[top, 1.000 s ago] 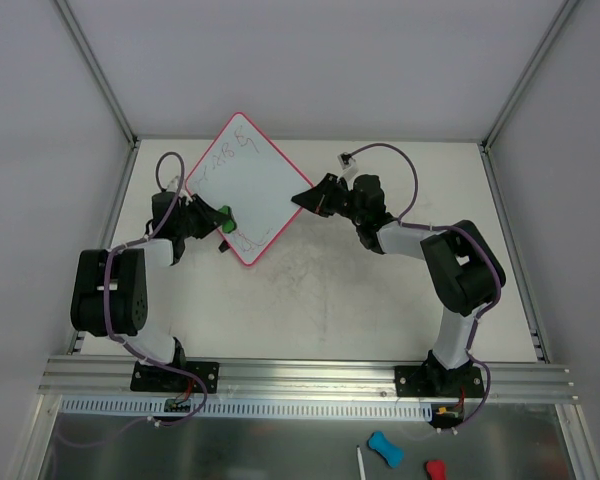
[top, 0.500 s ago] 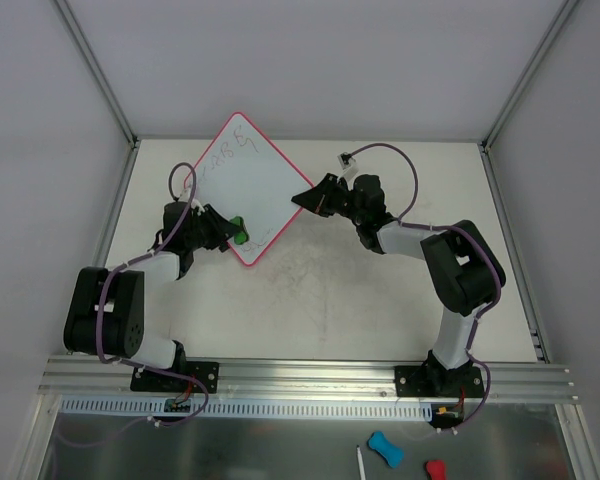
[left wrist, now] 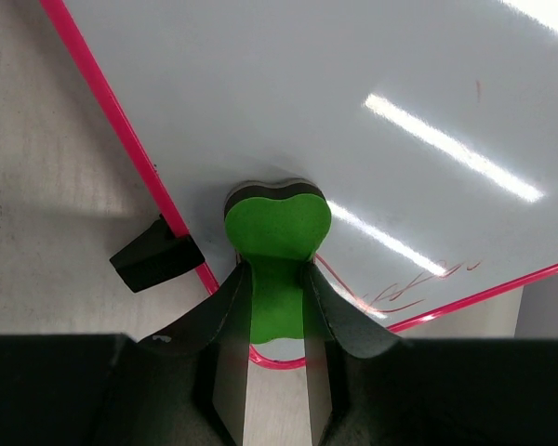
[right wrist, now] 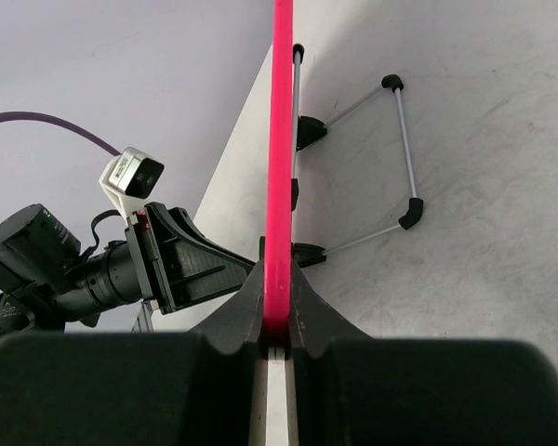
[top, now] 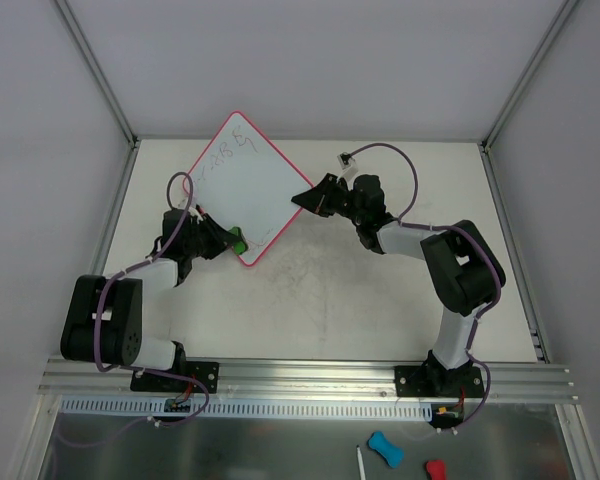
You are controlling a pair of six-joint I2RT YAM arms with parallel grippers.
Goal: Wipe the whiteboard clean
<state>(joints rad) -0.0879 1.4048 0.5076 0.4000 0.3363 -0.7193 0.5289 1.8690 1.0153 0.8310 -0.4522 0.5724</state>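
left claw [left wrist: 277,279] clenched on green eraser [left wrist: 277,228] at whiteboard [top: 245,185] near corner, scribbles [left wrist: 400,290] just to its right; right claw [right wrist: 277,321] pinches rim.

The whiteboard [top: 242,190] lies at the table's [top: 380,300] far left. The eraser [top: 238,238] in the left gripper [top: 228,241] rests on its near corner, and the right gripper [top: 305,198] is at its right corner.

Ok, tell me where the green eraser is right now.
The green eraser is left of centre in the top view, clamped in the left gripper on the near corner of the whiteboard, beside red scribbles.
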